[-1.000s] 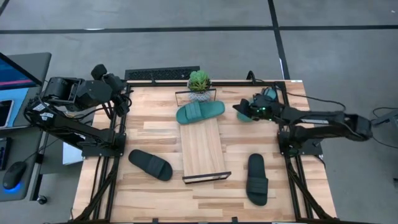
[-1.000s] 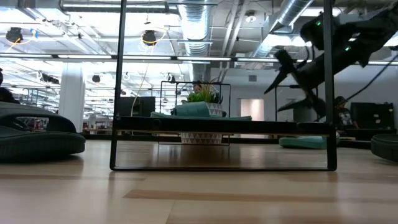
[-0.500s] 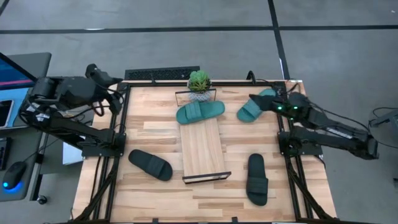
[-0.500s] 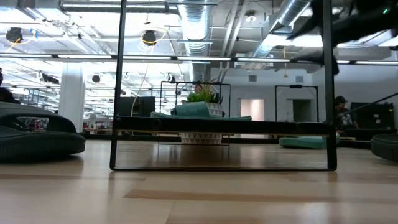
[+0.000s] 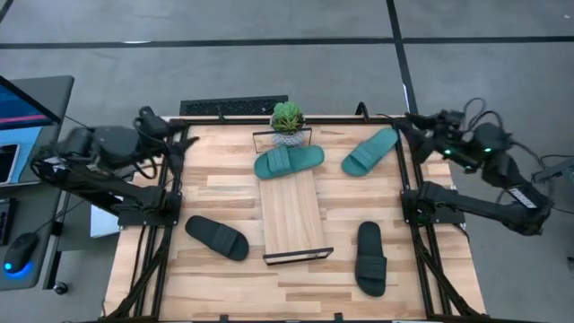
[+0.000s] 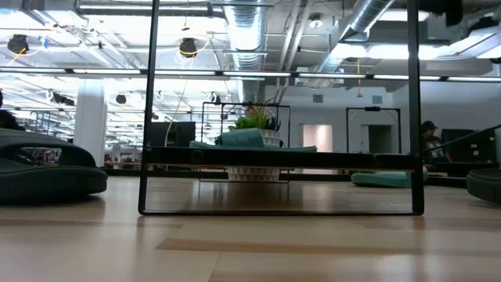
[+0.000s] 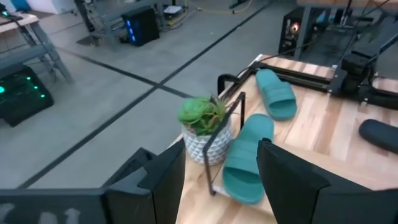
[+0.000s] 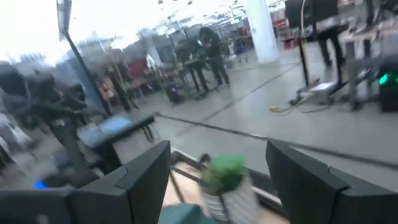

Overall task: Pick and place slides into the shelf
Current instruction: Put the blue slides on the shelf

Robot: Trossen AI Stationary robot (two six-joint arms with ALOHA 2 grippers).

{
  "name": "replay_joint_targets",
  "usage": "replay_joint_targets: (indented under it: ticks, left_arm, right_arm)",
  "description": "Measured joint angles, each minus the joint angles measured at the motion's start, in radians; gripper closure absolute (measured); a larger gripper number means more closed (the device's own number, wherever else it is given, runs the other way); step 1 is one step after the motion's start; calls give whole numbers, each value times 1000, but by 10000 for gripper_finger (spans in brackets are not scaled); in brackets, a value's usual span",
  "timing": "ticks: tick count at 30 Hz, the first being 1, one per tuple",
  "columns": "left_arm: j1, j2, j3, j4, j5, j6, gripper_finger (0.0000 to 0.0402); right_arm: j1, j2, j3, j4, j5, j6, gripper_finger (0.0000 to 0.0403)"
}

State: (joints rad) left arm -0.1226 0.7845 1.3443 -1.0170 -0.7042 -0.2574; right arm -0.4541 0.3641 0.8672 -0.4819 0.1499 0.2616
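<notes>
1. From overhead I see the shelf, a long light-wood plank with black wire ends, lying along the middle of the bench, one end toward the near edge and the other toward the far edge.
2. One teal slide lies crosswise on the shelf's far end, just in front of a small potted succulent standing at the far edge of the bench.
3. The second teal slide lies on the bench near the far right corner, angled, well apart from the shelf.
4. One dark slide lies left of the shelf near its near end, slanted; the other dark slide lies right of the shelf, pointing roughly along it, toward the near right part of the bench.
5. My left end effector sits at the far left corner of the bench, raised; in its wrist view the fingers stand spread apart with nothing between them, looking toward the succulent and both teal slides.
6. My right end effector is at the far right corner, just beyond the second teal slide and not touching it; its wrist view shows the two fingers wide apart and empty.
</notes>
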Motion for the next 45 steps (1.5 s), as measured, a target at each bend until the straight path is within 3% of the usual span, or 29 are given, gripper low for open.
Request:
replay_joint_targets:
  ticks: [9,16,37,45]
  left_arm:
    - [-2,-137,-311,276,-3,-50,214]
    - [-2,-170,-378,409,-18,2,214]
    - [-2,-170,-378,411,-18,8,214]
    - [-2,-170,-378,410,-10,8,214]
  right_arm:
    - [0,123,295,-530,104,-187,147]
    - [0,260,418,-822,151,-195,147]
    - [0,319,371,-930,139,-220,147]
    - [-10,324,200,-745,187,-123,147]
